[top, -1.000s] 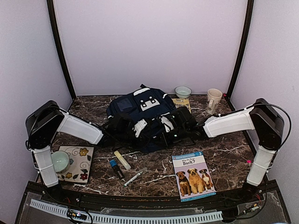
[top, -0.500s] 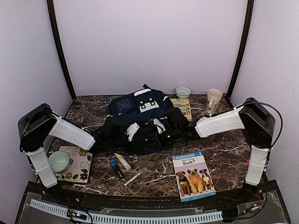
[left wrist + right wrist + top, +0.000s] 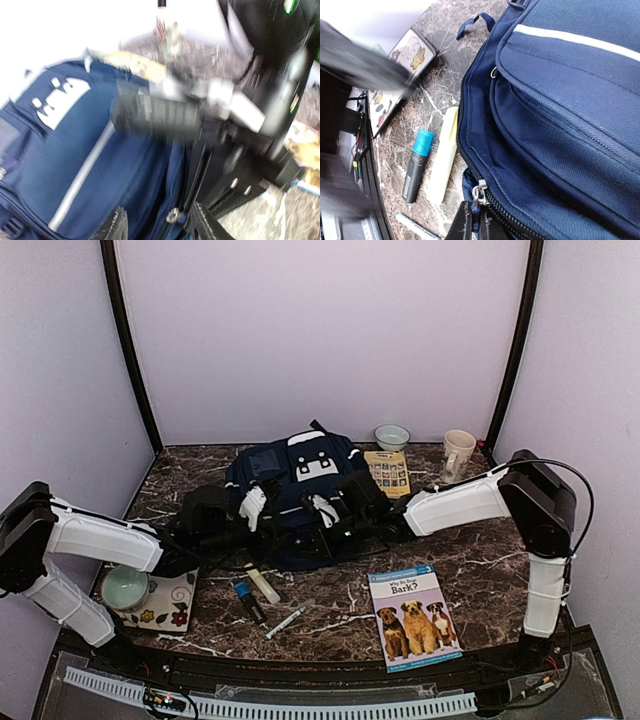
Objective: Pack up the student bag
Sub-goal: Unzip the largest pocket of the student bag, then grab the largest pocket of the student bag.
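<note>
Navy student bag (image 3: 300, 478) has its zipper pull (image 3: 479, 194) pinched by right gripper (image 3: 476, 226).

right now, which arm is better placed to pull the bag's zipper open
Right, probably. The right gripper is shut on the zipper pull at the student bag's near edge. The left gripper hovers open over the bag's left side, gripping nothing.

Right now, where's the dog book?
In the top view the dog book lies front right on the table, just before the student bag, right of the white pen.
</note>
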{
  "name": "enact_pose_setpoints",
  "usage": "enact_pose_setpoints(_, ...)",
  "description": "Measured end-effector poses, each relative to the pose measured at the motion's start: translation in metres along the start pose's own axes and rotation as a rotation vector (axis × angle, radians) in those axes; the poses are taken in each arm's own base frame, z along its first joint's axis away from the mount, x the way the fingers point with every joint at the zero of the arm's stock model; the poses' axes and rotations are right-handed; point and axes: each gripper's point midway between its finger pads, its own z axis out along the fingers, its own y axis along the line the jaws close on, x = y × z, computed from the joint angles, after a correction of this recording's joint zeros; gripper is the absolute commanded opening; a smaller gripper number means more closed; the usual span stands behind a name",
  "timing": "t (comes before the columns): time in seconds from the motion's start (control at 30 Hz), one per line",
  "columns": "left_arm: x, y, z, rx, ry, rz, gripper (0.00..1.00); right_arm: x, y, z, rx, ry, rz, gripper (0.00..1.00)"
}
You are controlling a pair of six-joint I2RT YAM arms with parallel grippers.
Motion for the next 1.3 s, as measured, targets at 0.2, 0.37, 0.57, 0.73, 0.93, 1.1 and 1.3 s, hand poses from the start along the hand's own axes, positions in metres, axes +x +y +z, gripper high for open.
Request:
enact_pose_setpoints(0.2, -0.017, 0.012, -0.021, -0.086, -0.076, -0.03, 0.49, 0.001, -0.001, 0.005, 0.0, 0.006, -0.011, 0.2)
enact_pose_setpoints(0.37, 0.0, 0.018, -0.03, -0.133, -0.037, -0.061, 0.49, -0.003, 0.001, 0.005, -0.003, -0.001, -0.017, 0.26)
enact_pose_setpoints(0.57, -0.009, 0.023, -0.045, -0.177, -0.066, -0.094, 0.49, -0.003, -0.002, 0.004, 0.027, -0.002, -0.026, 0.34)
enact_pose_setpoints(0.73, -0.002, 0.023, -0.049, -0.197, -0.051, -0.131, 0.48, -0.004, -0.007, -0.003, 0.077, 0.001, -0.046, 0.43)
enact_pose_setpoints(0.93, 0.01, 0.01, -0.048, -0.186, 0.0, -0.16, 0.48, -0.01, -0.007, -0.018, 0.137, -0.01, -0.084, 0.53)
enact_pose_setpoints(1.1, 0.015, -0.002, -0.048, -0.175, 0.053, -0.173, 0.47, -0.015, -0.005, -0.038, 0.18, -0.039, -0.119, 0.55)
enact_pose_setpoints(1.3, 0.012, -0.014, -0.049, -0.179, 0.069, -0.195, 0.46, -0.007, -0.009, -0.057, 0.23, -0.058, -0.13, 0.55)
